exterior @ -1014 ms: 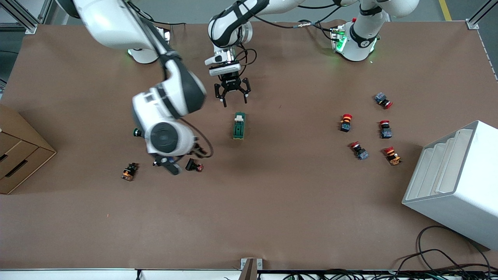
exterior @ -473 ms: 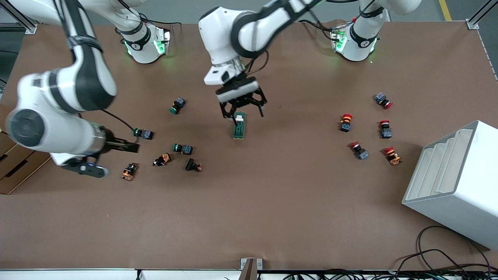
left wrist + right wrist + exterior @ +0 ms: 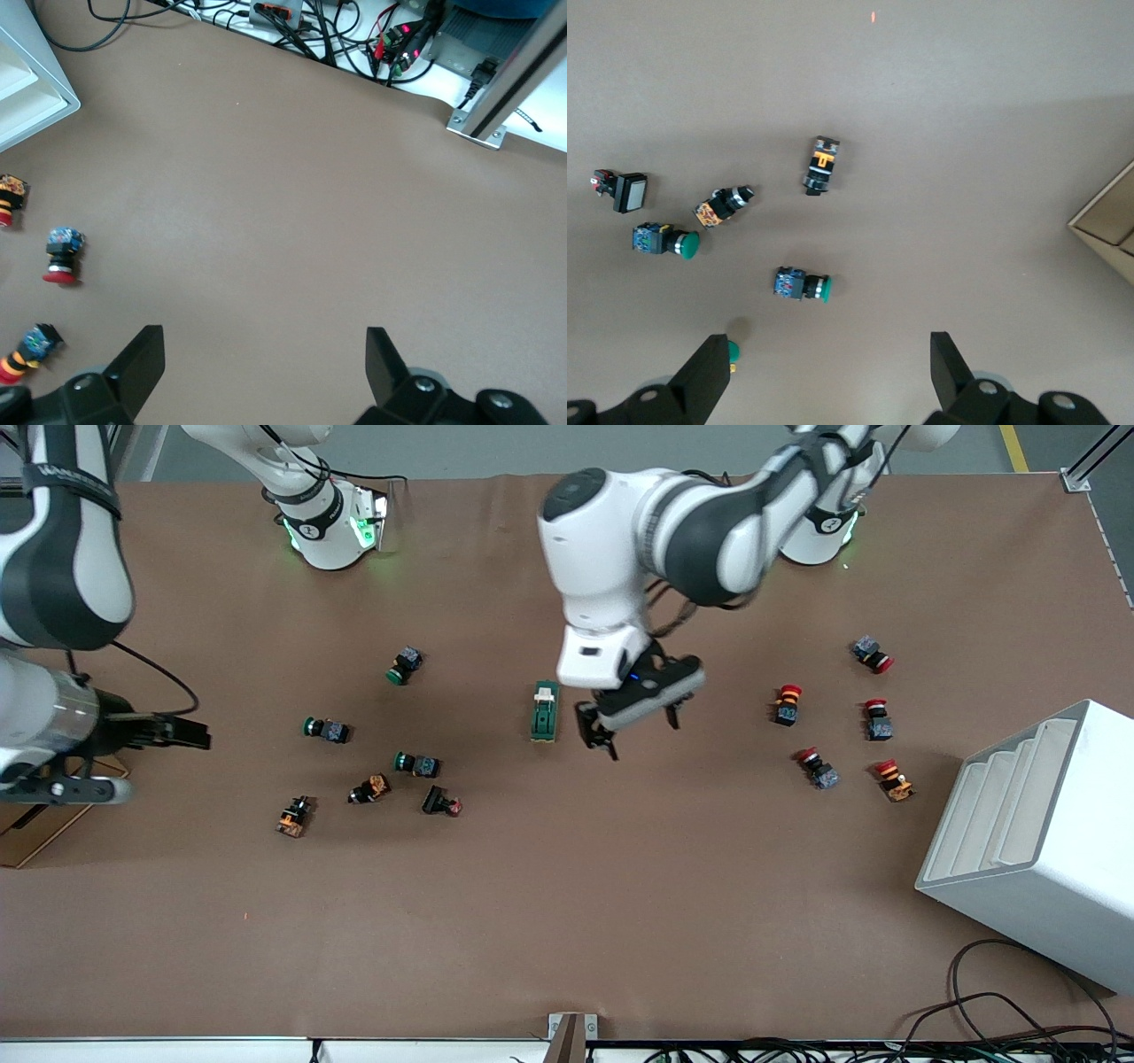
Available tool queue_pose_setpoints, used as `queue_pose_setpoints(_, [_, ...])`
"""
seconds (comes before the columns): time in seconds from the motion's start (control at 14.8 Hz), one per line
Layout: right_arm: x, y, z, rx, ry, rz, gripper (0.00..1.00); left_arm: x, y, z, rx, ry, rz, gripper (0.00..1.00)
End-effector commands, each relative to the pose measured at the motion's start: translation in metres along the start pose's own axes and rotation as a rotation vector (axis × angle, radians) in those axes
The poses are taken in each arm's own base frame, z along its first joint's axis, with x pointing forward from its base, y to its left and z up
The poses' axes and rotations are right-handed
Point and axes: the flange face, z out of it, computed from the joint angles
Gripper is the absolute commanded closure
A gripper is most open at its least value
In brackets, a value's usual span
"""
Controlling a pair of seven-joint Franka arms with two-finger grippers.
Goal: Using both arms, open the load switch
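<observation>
**Load switch lies untouched mid-bench, both pincers spread**

Nearest my front camera I see the loose buttons: an orange-bodied one (image 3: 294, 816), a black one with a red end (image 3: 441, 802), and the red mushroom-capped buttons (image 3: 816, 767) toward the left arm's end of the bench (image 3: 567, 921), close to the white stepped box (image 3: 1036, 841).

Farther up, the load switch (image 3: 544, 710) rests flat on the bench about midway between the two ends. Its long axis runs from near the camera toward the robots' bases, and the white tab sits at the end pointing toward the bases.

The left pincer (image 3: 631, 728) hangs over bare bench just beside the switch, toward the left arm's end, fingers (image 3: 142, 359) spread and holding nothing. The right pincer (image 3: 182, 733) is well apart from it, at the right arm's end by the cardboard box (image 3: 27, 834); its fingers (image 3: 707, 375) are spread and empty too.

The left wrist view shows only bare bench, a few red-capped buttons and cables at the edge, not the switch. The right wrist view shows the green-capped push-buttons (image 3: 802, 284) and a corner of the cardboard box; the switch is missing there as well. Only the front view shows it.
</observation>
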Motion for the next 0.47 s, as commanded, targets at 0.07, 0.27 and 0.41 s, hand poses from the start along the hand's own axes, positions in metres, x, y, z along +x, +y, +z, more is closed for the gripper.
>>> queue_pose_setpoints(0.07, [-0.018, 0.01, -0.046, -0.027, 0.019, -0.017, 0.0, 0.07, -0.05, -0.018, -0.049, -0.113, -0.006, 0.0])
queue_pose_setpoints(0.27, [-0.025, 0.022, -0.066, -0.017, 0.017, 0.001, 0.0, 0.115, -0.084, -0.029, -0.085, -0.14, -0.027, 0.0])
queue_pose_setpoints(0.41, [-0.026, 0.025, -0.068, -0.023, 0.018, 0.005, 0.0, 0.136, -0.104, -0.025, -0.099, -0.163, -0.003, 0.0])
